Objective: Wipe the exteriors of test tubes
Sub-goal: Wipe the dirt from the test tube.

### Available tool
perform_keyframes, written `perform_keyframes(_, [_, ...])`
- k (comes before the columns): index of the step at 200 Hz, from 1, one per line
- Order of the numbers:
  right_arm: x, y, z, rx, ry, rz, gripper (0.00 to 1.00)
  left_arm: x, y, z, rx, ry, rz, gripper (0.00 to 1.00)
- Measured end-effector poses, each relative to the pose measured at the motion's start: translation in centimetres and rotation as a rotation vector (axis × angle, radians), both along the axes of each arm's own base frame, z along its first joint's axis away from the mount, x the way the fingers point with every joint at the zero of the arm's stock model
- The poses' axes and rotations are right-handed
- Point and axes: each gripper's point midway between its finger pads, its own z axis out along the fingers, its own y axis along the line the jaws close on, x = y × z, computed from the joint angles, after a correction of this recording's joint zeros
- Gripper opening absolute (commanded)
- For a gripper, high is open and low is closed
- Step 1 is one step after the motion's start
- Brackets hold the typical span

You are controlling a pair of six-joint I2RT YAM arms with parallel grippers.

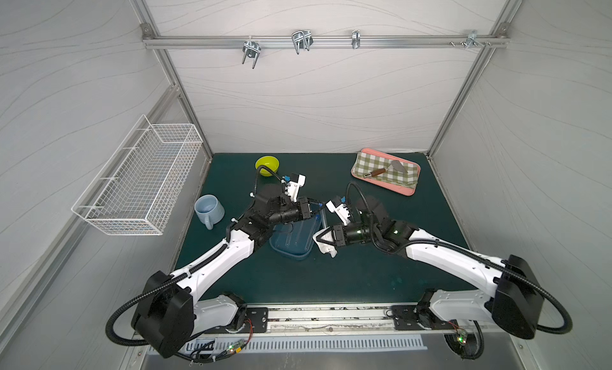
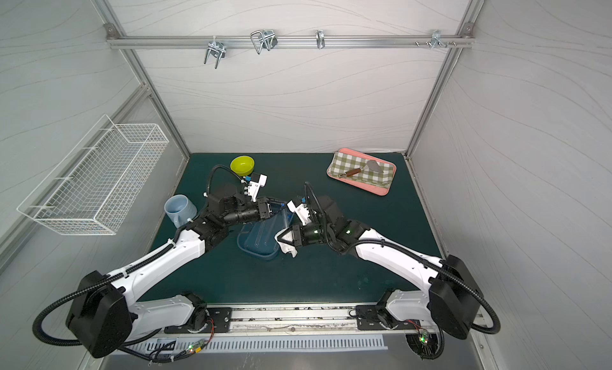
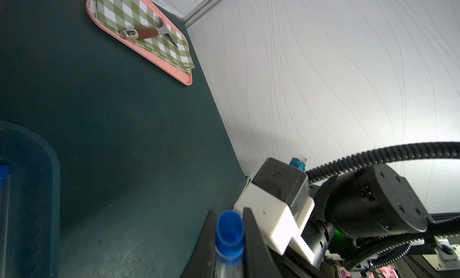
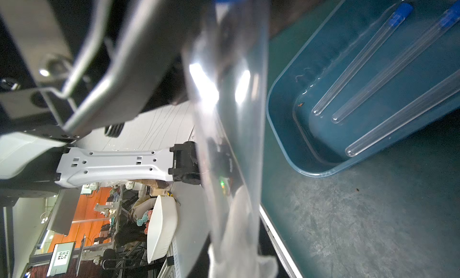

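Note:
My left gripper (image 3: 230, 242) is shut on the blue-capped end of a clear test tube (image 3: 230, 233), and in both top views it hovers over the far end of the blue tray (image 1: 288, 250). The held tube (image 1: 324, 219) runs from the left gripper (image 1: 316, 207) toward my right gripper (image 1: 326, 241). The right gripper is shut on a white cloth (image 1: 323, 244) folded round the tube's lower end. In the right wrist view the tube (image 4: 231, 102) is a blurred streak ending in the cloth (image 4: 239, 242). Three more tubes (image 4: 361, 60) lie in the tray (image 4: 278, 130).
A yellow-green bowl (image 1: 267, 164) and a light blue mug (image 1: 208, 209) stand behind and left of the left arm. A pink tray (image 1: 410, 189) with a checked cloth and a spatula (image 1: 384, 170) sits at the back right. A wire basket (image 1: 142, 183) hangs on the left wall.

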Motion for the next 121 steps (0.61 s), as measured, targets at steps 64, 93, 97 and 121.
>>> perform_keyframes(64, [3.8,0.8,2.6,0.042,-0.046,-0.013,0.19,1.4,0.6,1.6,-0.047,-0.038,0.061,0.07])
perform_keyframes(93, [3.9,0.8,2.8,0.053,-0.046,-0.006,0.19,1.4,0.6,1.7,-0.053,-0.040,0.064,0.07])
perform_keyframes(97, [3.9,0.8,2.8,0.055,-0.047,-0.005,0.19,1.5,0.6,1.8,-0.054,-0.041,0.065,0.07])
perform_keyframes(121, [4.2,1.0,2.9,0.067,-0.045,0.004,0.19,1.7,0.8,1.8,-0.057,-0.044,0.071,0.07])
